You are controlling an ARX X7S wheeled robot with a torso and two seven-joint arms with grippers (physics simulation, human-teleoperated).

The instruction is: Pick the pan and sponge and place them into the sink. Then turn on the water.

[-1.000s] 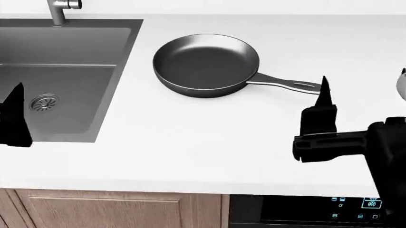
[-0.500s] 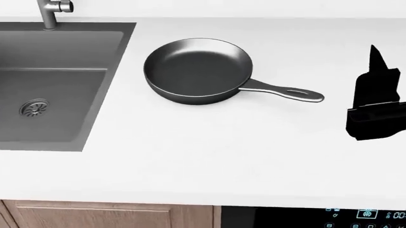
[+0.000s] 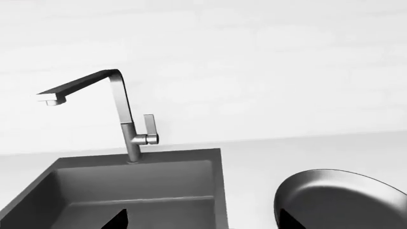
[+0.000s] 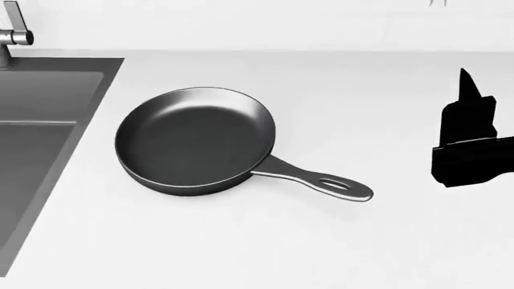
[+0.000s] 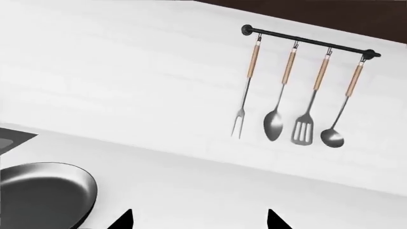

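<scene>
Sink (image 4: 48, 96), deep dark grey rectangular basin, is sitting at my far left, its tall square grey faucet (image 3: 117, 112) standing at the back rim. Round dark grey non-stick frying pan (image 4: 195, 139) is lying on the white countertop (image 4: 353, 96) just beside the basin, handle pointing right. Right gripper (image 4: 466, 129) is hovering well apart from that handle, fingertips spread open in its wrist view. Left gripper (image 3: 200, 224) is showing only two separated tips, gripping nothing.
</scene>
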